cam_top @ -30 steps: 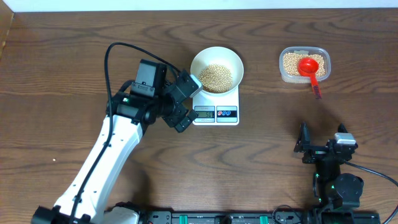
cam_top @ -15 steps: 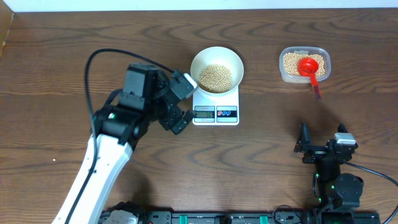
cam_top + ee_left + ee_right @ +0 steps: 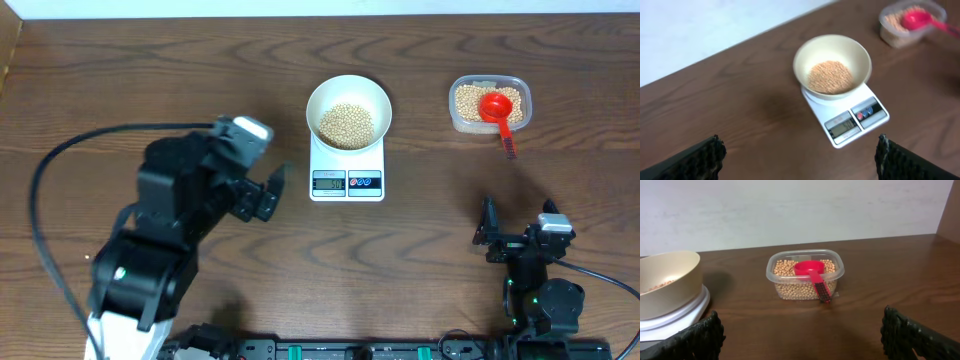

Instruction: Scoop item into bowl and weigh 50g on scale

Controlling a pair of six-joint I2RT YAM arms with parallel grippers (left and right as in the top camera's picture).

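Item 1: left gripper [image 3: 800, 159], wide open, nothing held. I see the bowl [image 3: 802, 56] of beans [image 3: 830, 77] sitting on the scale [image 3: 852, 120], ahead between its jaws.
Item 2: right gripper [image 3: 802, 336], wide open, nothing held. The tub [image 3: 771, 276] is ahead.

Wood-grain table [image 3: 100, 80]; clear plastic tub [image 3: 785, 290]; glossy white bowl [image 3: 348, 90].

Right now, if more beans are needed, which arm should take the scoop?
Right, probably: the right gripper, open, faces the scoop in the tub; the left gripper is beyond the scale.
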